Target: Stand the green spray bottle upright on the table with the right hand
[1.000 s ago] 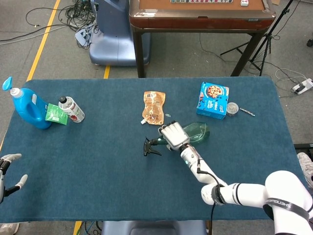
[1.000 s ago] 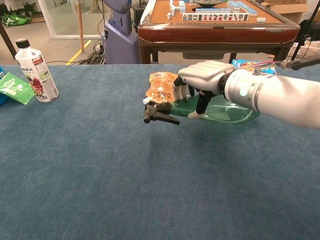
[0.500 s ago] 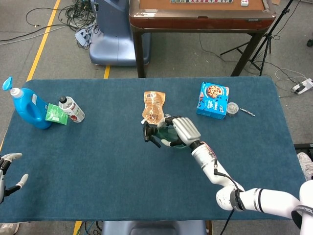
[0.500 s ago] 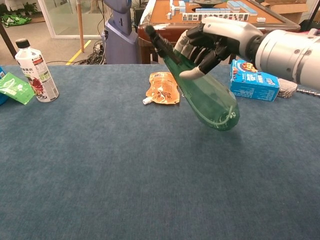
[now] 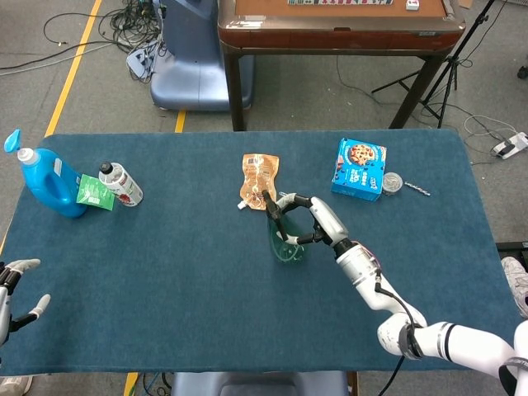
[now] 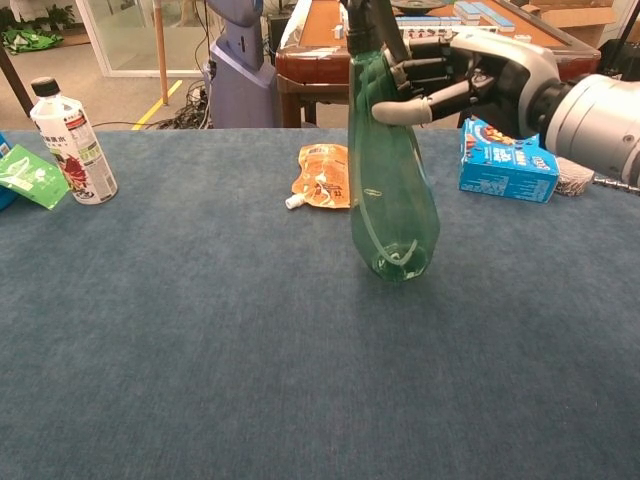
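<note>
The green translucent spray bottle [image 5: 287, 243] [image 6: 390, 200] stands nearly upright at the table's middle, black sprayer head on top. Its base appears to touch the blue cloth. My right hand [image 5: 318, 219] [image 6: 470, 70] grips it from the right, with fingers wrapped around the neck just under the sprayer and the thumb across the front. My left hand [image 5: 12, 289] sits at the lower left edge of the head view, off the table, fingers apart and holding nothing.
An orange pouch [image 5: 260, 177] lies just behind the bottle. A blue cookie box [image 5: 360, 167] and a small metal can [image 5: 393, 182] are at back right. At far left stand a blue detergent jug [image 5: 49, 181], a green packet [image 5: 95, 192] and a white bottle [image 5: 121, 183].
My right hand lifted the bottle off its side and swung it from tilted to upright, setting its base down at the table's middle. The left hand has not moved.
</note>
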Robot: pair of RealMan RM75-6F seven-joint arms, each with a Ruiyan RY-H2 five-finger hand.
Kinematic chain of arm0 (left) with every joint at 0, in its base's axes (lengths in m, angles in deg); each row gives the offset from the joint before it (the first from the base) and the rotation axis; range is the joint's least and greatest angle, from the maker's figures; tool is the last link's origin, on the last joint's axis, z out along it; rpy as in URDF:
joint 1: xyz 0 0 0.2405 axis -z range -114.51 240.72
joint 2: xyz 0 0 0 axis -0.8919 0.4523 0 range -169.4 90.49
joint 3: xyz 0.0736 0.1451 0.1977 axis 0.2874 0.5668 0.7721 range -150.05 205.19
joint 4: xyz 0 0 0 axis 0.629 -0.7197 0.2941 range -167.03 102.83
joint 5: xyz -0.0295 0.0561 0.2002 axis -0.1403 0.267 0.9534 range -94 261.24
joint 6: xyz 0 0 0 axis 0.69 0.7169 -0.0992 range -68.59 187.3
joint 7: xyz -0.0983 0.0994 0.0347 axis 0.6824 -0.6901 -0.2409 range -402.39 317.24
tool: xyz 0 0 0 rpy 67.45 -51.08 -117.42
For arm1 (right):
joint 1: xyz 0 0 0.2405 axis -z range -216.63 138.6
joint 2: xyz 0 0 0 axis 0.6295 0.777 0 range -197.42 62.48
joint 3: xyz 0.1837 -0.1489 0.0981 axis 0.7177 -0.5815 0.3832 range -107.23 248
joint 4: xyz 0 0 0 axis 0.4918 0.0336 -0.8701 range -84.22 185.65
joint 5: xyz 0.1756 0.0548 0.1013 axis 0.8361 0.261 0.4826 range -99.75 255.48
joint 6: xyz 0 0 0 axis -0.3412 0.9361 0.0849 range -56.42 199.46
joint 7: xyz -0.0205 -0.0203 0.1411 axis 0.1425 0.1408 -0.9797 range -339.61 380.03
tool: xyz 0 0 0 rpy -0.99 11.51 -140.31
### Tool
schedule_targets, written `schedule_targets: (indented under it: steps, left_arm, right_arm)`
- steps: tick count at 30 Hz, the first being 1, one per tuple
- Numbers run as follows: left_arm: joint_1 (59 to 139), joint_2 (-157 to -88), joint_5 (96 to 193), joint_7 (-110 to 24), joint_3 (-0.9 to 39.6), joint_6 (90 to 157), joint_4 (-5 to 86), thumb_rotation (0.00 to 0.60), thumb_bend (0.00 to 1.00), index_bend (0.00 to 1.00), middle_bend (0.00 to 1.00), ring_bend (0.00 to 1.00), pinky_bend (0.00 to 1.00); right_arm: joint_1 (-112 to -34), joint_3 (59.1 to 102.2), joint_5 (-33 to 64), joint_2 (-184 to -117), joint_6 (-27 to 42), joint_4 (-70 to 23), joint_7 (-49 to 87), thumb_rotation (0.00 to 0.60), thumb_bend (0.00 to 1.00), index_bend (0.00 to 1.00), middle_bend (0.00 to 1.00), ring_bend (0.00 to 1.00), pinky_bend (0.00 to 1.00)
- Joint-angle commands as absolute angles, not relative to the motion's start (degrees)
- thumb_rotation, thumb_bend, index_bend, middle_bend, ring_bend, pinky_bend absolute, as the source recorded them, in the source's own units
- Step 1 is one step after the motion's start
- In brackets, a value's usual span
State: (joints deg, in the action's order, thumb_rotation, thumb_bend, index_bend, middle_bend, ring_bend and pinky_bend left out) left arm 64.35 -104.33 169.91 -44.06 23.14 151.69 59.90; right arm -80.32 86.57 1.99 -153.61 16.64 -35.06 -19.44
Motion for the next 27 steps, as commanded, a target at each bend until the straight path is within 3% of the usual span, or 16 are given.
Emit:
schedule_targets:
  steps: [1, 6, 15, 20, 27]
  left_arm:
    - [64.38, -104.31, 170.0, -43.98, 23.1, 151.74, 59.95, 0.6, 0.26, 0.3, 0.31, 0.3, 0.17]
    - [64.44, -104.09, 169.93, -43.88, 23.27, 151.31, 60.17, 0.6, 0.26, 0.3, 0.31, 0.3, 0.17]
    - [64.6, -103.6, 169.74, -43.83, 23.59, 150.39, 60.93, 0.6, 0.26, 0.29, 0.31, 0.3, 0.16]
    - [64.74, -103.4, 169.98, -43.72, 23.68, 150.19, 61.24, 0.6, 0.26, 0.29, 0.31, 0.3, 0.16]
    - [64.85, -103.24, 170.25, -43.89, 23.72, 150.21, 61.69, 0.6, 0.26, 0.29, 0.31, 0.3, 0.16]
  right_arm:
    - [-79.6, 85.17, -1.81, -156.77, 15.72, -28.75, -25.75, 0.6, 0.36, 0.57, 0.47, 0.36, 0.32]
    - [-79.81, 84.01, -4.21, -159.17, 14.64, -23.8, -30.42, 0.6, 0.35, 0.57, 0.47, 0.36, 0.32]
    - [-79.33, 82.55, -7.19, -160.36, 11.25, -20.77, -35.18, 0.6, 0.14, 0.57, 0.42, 0.36, 0.28]
    - [-78.72, 81.86, -7.92, -159.59, 9.8, -21.3, -35.45, 0.6, 0.05, 0.52, 0.38, 0.33, 0.26]
    - [-77.97, 81.35, -8.13, -158.37, 8.44, -22.44, -35.06, 0.6, 0.01, 0.42, 0.35, 0.28, 0.23]
